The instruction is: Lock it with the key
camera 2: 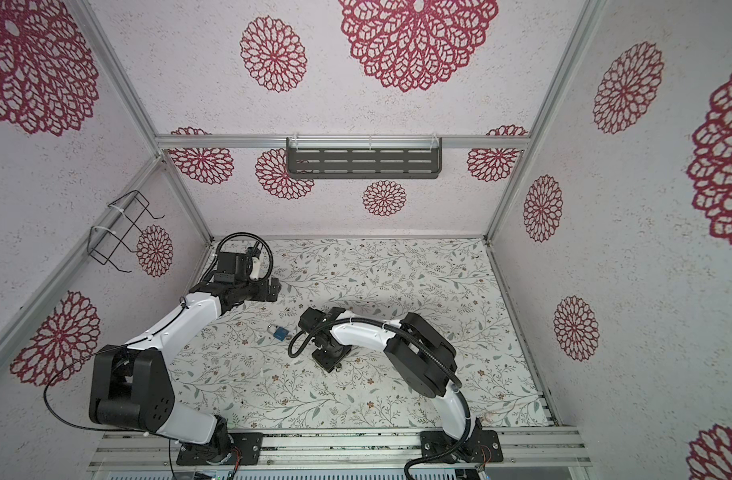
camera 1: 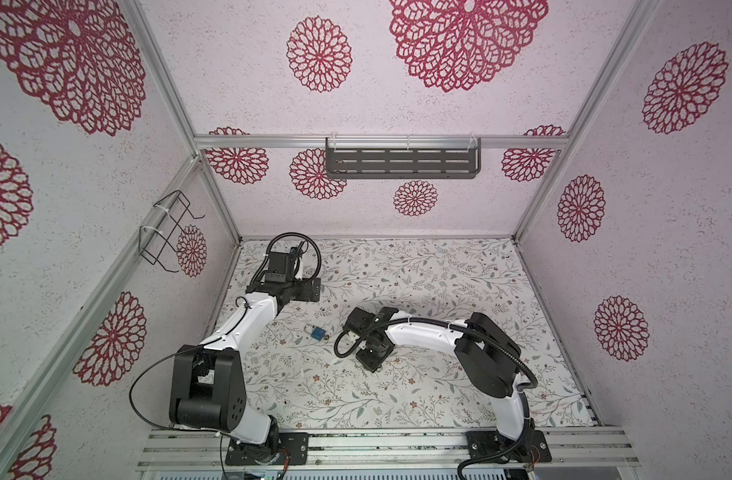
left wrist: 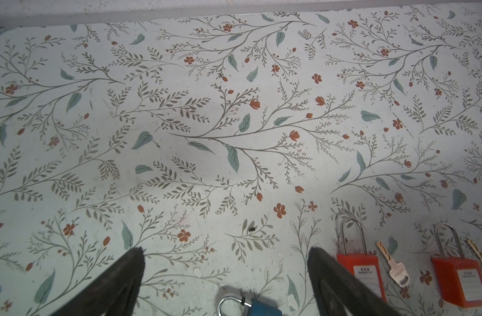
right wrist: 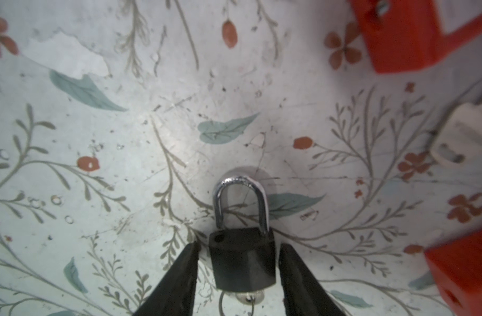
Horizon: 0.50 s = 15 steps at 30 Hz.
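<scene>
Flat on floral tabletop (right wrist: 125,131), straddled untouched by released right pincer (right wrist: 240,245): small black metal padlock (right wrist: 242,262), silver key (right wrist: 248,298) in keyhole. Seemingly unlocked, one shackle leg (right wrist: 219,213) above its hole. Left to do: press home, turn key. Left pincer (left wrist: 225,250) spread wide, grasping nothing.

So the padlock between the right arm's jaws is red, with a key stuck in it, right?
Not red. The right wrist view shows that the padlock between the right arm's jaws is black, with a key stuck in it.

Four padlocks (left wrist: 361,273), at least three keys (left wrist: 396,269)
</scene>
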Each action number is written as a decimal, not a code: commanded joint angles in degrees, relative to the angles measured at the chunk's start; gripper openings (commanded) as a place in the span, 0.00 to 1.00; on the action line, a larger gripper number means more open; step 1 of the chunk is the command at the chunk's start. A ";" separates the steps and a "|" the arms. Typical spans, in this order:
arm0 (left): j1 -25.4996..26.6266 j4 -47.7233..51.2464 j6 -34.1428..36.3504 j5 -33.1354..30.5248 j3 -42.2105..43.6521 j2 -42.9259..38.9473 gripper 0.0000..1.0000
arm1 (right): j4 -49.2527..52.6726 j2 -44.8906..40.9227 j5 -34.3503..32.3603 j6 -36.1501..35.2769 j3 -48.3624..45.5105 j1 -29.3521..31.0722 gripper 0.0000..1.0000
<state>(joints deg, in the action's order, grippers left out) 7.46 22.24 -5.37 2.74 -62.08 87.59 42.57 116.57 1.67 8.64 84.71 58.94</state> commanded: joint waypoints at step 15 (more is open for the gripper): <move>0.45 1.40 1.09 0.26 -2.01 1.35 0.97 | 7.05 3.54 -1.67 0.06 5.34 0.39 0.40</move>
<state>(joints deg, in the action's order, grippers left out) 7.51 23.42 -4.84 2.50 -62.52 88.51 46.52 119.26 0.97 8.60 88.71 58.94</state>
